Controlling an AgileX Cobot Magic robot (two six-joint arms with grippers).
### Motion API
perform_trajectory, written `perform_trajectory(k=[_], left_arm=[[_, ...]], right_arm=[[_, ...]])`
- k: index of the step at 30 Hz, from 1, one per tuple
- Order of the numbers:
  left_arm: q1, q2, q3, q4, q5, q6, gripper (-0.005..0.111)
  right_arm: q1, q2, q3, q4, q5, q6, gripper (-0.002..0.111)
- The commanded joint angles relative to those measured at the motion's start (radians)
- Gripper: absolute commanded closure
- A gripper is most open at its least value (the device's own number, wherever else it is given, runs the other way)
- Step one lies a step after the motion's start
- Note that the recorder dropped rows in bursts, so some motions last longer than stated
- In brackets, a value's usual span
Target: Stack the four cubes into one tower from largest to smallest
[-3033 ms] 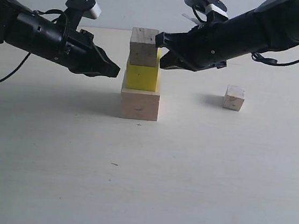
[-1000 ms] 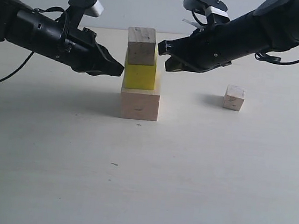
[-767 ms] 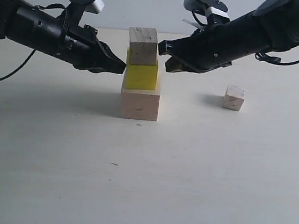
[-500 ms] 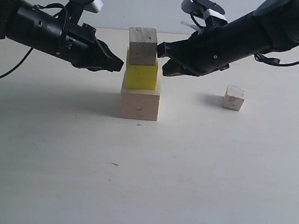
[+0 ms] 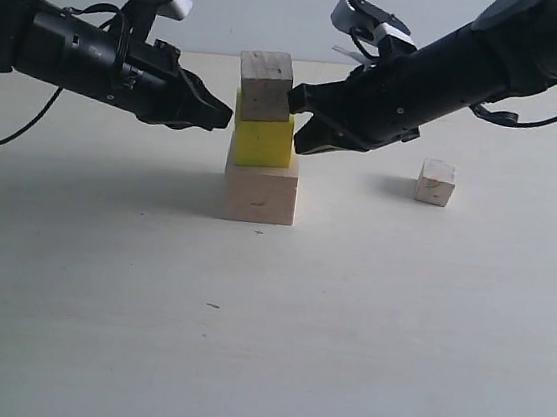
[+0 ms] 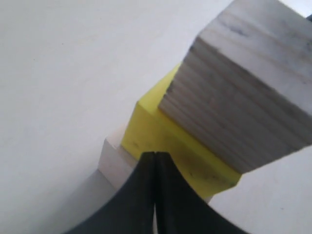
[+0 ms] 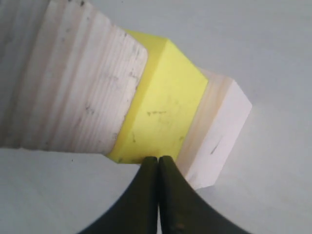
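Observation:
A three-tier tower stands mid-table: the largest pale wood cube [image 5: 260,193] at the base, the yellow cube [image 5: 263,140] on it, and a smaller knotty wood cube [image 5: 265,85] on top, sitting slightly askew. The tiniest cube [image 5: 436,181] lies alone on the table to the right. My left gripper [image 5: 226,116] is shut and empty, its tip at the yellow cube's left side [image 6: 155,154]. My right gripper [image 5: 296,100] is also shut and empty, its tip against the yellow cube's right edge [image 7: 158,158].
The pale tabletop [image 5: 265,328] runs wide around the tower. A black cable [image 5: 9,143] trails from the left arm at the left edge. A pale wall [image 5: 261,5] closes the back.
The right gripper has moved slightly down, its tip at the tower's right side. The left gripper has stayed by the yellow cube. The top cube has shifted slightly left and turned askew.

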State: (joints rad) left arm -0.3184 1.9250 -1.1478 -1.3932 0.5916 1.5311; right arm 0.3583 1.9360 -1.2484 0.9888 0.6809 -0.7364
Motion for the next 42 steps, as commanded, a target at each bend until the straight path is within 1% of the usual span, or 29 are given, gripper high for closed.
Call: perform_trajectory(k=[1,10,35,38,42], left_arm=[[0.005,0.032,-0.006,-0.028,0.023,0.01,0.107],[0.005,0.047,-0.006,-0.07,0.032,0.053,0.107],[0.005,0.047,-0.006,-0.07,0.053,0.051,0.107],[0.005,0.047,-0.006,-0.07,0.049,0.047,0.107],[0.005,0.047,-0.006,-0.06,0.03,0.036,0.107]], right_arm=[[-0.003,-0.004,-0.006,0.001,0.018,0.003,0.108],[-0.003,-0.004,-0.006,0.001,0.031,0.003,0.108],[-0.003,-0.004,-0.006,-0.003,0.052,0.003,0.108],[-0.003,-0.004,-0.006,-0.034,0.049,0.015,0.108],[-0.003,-0.004,-0.006,-0.134,0.027,0.1,0.108]])
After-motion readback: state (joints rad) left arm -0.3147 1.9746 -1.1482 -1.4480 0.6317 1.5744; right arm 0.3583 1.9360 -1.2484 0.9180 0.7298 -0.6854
